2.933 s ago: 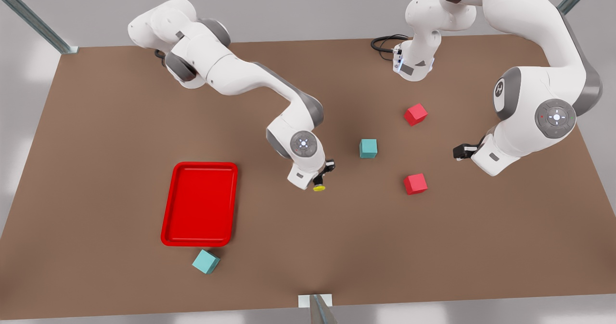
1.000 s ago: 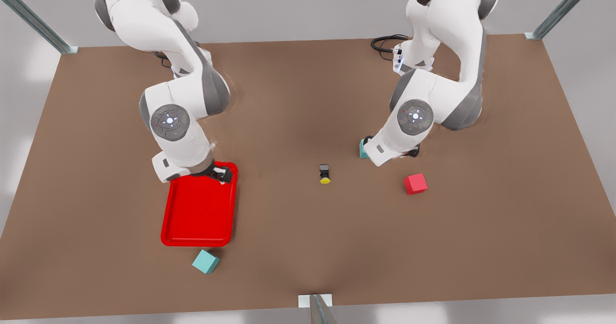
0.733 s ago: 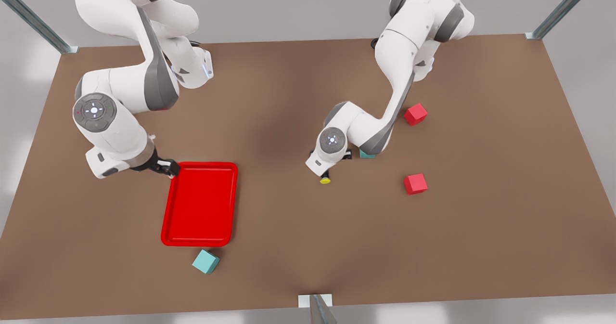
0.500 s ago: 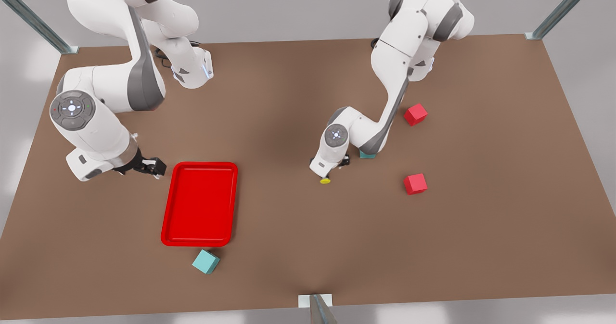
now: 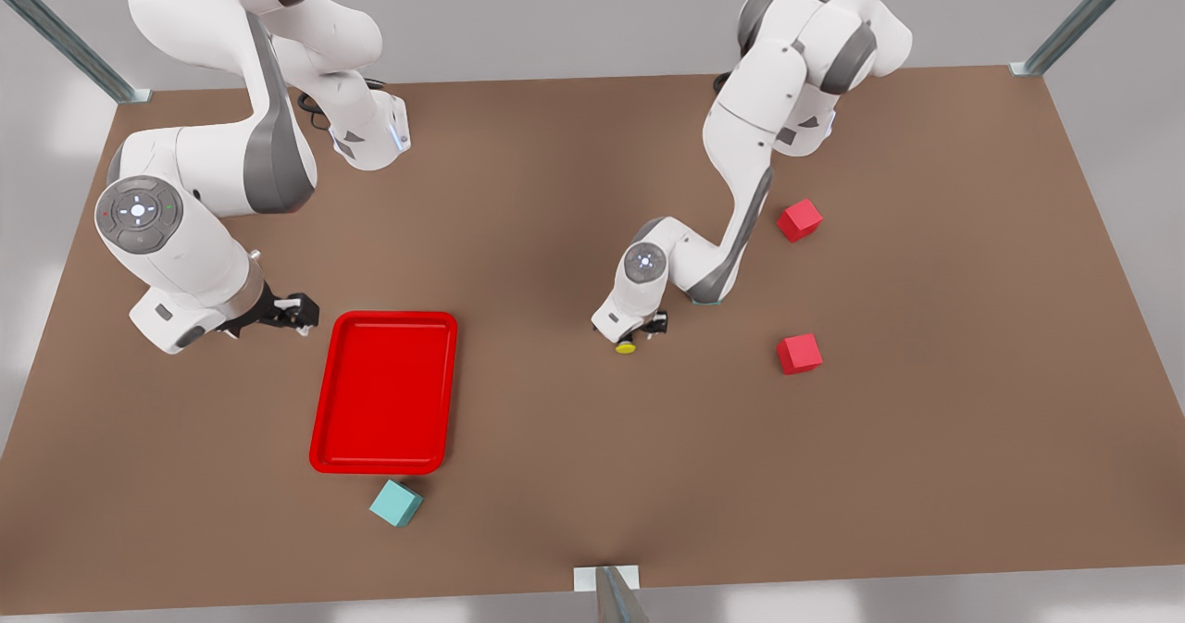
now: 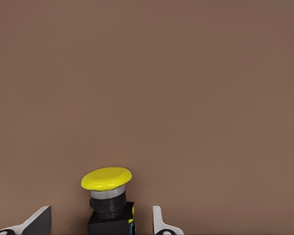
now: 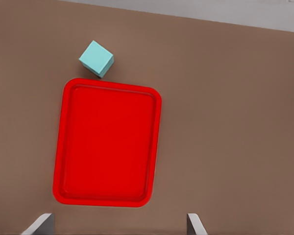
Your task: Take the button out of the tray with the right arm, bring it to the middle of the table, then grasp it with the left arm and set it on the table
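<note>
1. I am looking at the button [image 5: 627, 345] sitting on the brown counter [image 5: 555, 188] near its middle, well apart from the red tray [image 5: 384, 392].
2. In the left wrist view the button [image 6: 108, 198] is showing a round, slightly domed yellow cap over a pale grey collar, a black ribbed neck and a black boxy body with a small teal mark on one corner.
3. The button is lying on its side, its cap pointing toward the near edge of the counter in the front view.
4. The left claw [image 5: 637, 329] is hanging low over the button's body, and its white fingertips [image 6: 159, 224] are standing on either side of the black body with clear gaps, so I am reading the claw as spread wide and gripping nothing.
5. The right claw [image 5: 292, 312] is hovering over bare counter just beside the tray's far corner on the front view's left, and its fingertips [image 7: 193, 224] are spread wide apart with nothing between them.
6. The tray [image 7: 108, 142] is lying flat with nothing inside its raised rim.
7. A teal cube [image 5: 396, 503] is resting just beside the tray's near short end, not touching it.
8. Two red cubes [image 5: 800, 219] [image 5: 799, 353] are sitting on the front view's right, well apart from the button.
</note>
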Robot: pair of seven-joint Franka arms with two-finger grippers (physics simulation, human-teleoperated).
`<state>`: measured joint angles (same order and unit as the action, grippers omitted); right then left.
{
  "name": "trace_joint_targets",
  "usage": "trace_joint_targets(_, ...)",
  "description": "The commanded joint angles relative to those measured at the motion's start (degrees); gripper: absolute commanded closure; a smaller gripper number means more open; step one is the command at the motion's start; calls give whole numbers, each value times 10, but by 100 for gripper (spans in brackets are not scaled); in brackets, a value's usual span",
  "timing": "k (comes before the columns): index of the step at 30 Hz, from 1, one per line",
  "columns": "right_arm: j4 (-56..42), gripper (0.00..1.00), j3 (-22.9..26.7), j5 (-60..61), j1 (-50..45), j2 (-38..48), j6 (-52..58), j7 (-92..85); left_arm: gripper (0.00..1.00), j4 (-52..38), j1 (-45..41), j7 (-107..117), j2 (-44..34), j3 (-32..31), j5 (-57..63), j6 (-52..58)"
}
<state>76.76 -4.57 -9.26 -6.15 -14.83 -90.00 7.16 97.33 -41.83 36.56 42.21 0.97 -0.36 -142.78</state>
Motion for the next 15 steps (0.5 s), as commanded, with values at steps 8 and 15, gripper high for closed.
trace_joint_targets(8, 0, 0, 0, 0, -1, 1, 4, -72, 47, -7, 0, -48, 6, 0, 1, -10)
trace_joint_targets(15, 0, 0, 0, 0, -1, 1, 4, -72, 65, -27, 0, -48, 6, 0, 0, 15)
